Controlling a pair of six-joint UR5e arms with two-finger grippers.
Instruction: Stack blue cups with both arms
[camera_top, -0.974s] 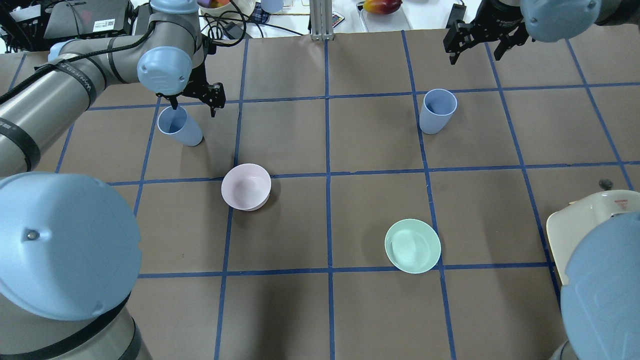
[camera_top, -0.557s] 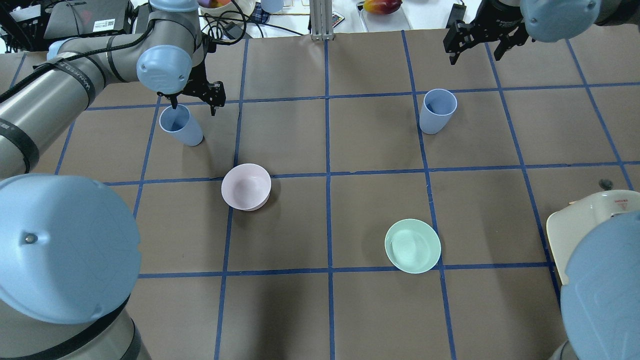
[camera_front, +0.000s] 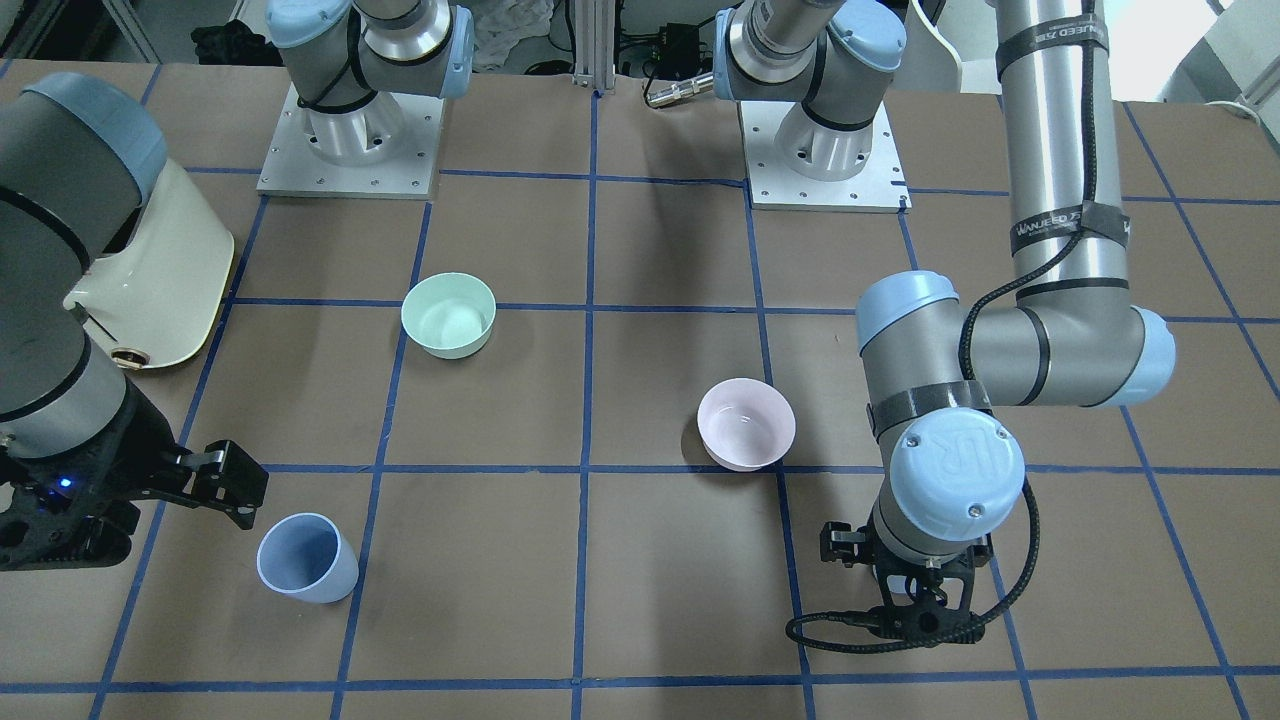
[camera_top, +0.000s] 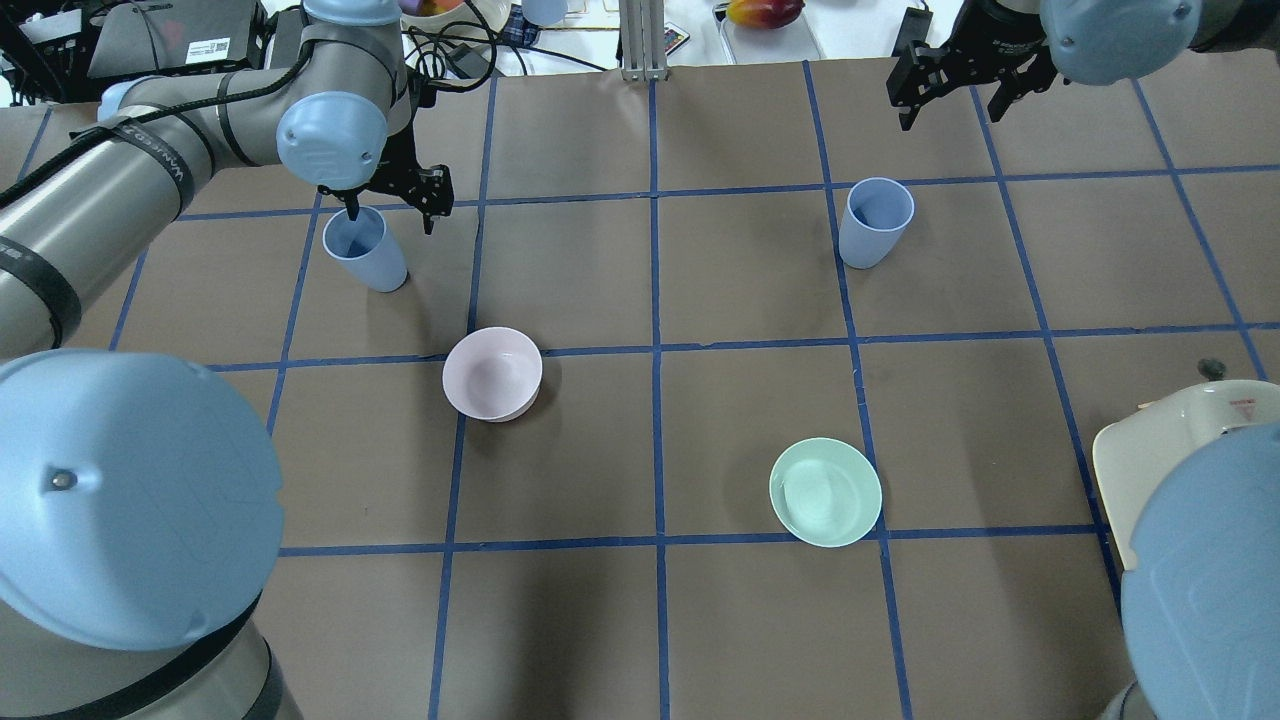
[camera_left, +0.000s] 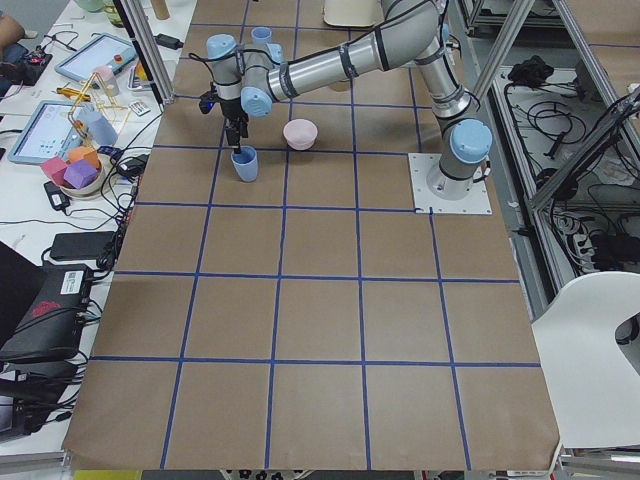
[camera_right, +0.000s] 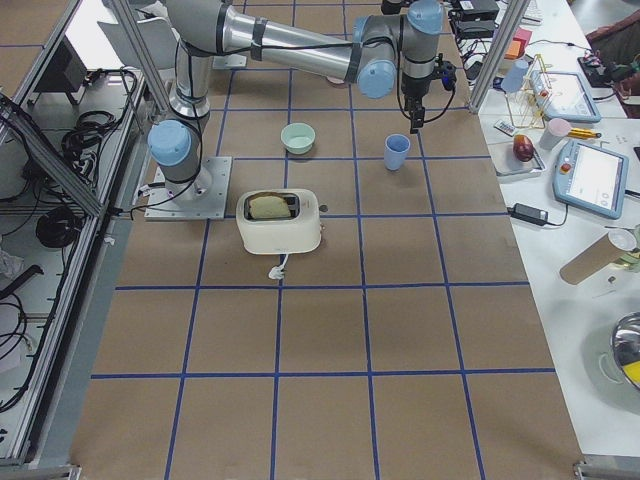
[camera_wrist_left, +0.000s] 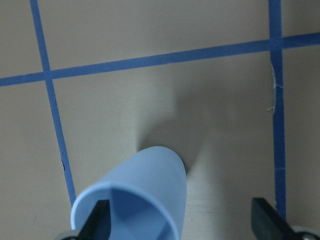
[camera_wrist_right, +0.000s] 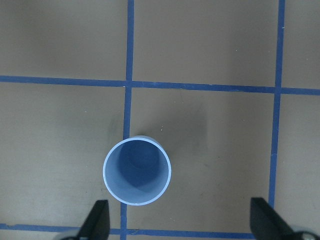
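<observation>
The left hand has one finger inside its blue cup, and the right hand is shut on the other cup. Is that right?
No: the right hand is open, hovering clear of the other cup, as the right wrist view shows. The left hand does have one finger inside its blue cup.
</observation>
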